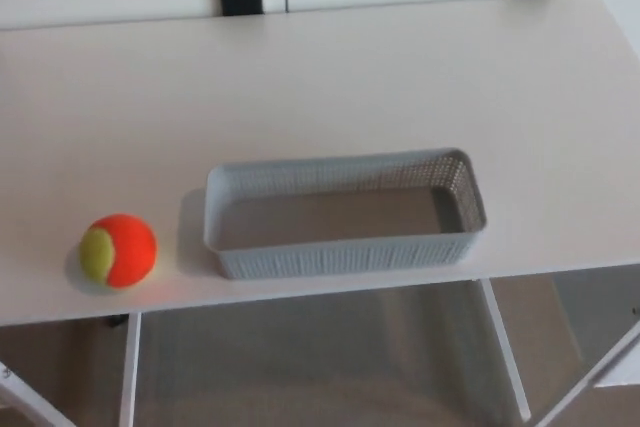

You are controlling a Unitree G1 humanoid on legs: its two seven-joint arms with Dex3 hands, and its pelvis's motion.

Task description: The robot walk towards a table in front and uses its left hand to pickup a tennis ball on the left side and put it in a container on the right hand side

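Neither hand shows. The tennis ball [118, 250] by the desk's [330, 77] front left edge looks light, fuzzy and roly; grab round its middle.

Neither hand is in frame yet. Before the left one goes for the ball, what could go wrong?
The tennis ball sits close to the front edge of the table; a glancing touch could roll it off. The grey basket lies near that edge and looks light, so a bump might shove it. Its left wall stands between ball and empty floor; a low carry may clip it.
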